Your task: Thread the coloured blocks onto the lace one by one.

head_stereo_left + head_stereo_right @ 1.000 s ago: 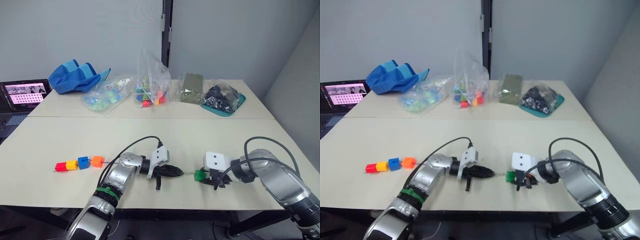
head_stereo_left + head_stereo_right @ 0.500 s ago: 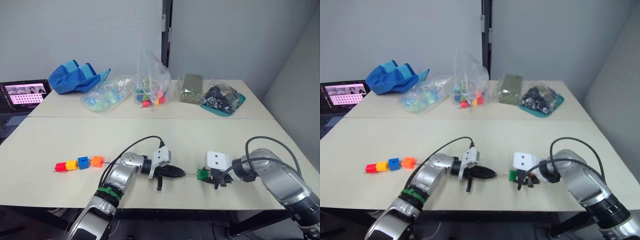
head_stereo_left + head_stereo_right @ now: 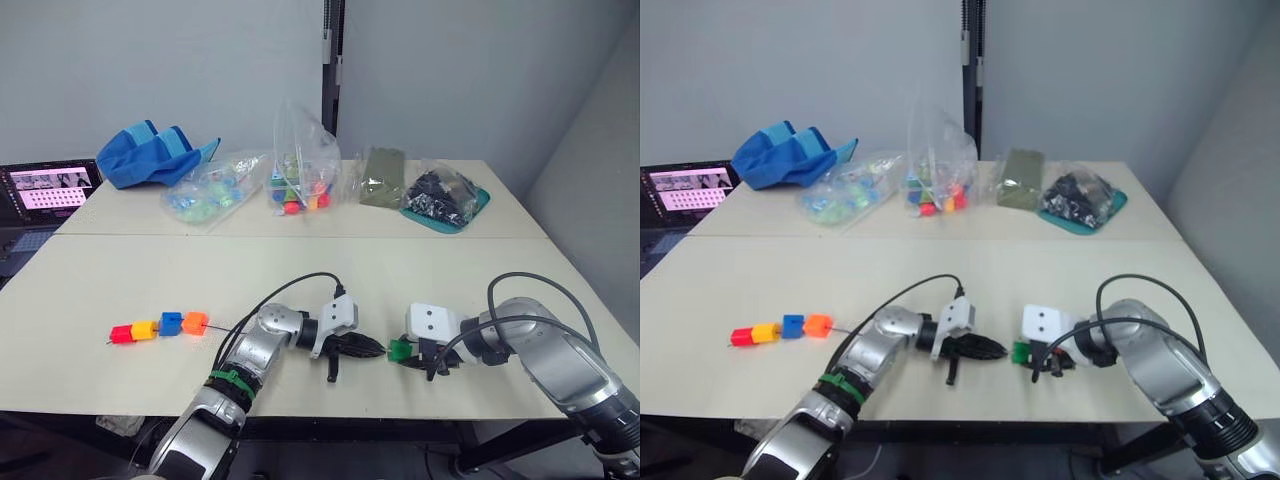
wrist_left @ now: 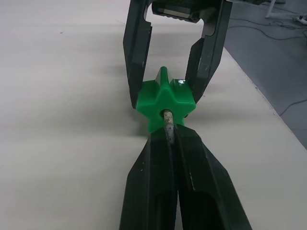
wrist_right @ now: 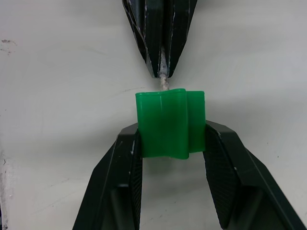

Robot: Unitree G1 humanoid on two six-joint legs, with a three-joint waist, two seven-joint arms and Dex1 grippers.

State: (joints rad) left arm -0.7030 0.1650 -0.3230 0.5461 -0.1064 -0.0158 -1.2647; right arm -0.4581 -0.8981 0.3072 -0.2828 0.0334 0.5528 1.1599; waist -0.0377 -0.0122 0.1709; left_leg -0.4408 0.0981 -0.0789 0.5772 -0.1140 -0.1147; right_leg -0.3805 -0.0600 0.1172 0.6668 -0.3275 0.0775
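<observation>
At green block's hole, lace tip.

The star-shaped green plastic block is smooth and glossy, with a bright highlight on its upper edge. The stiff pale lace tip looks rough and speckled. The 2 black fingers of the left gripper are smooth, semi-gloss plastic; those of the right gripper have textured inner faces. The cream tabletop is matt and smooth. At the back lie crinkled clear plastic bags and a soft blue cloth bundle.
</observation>
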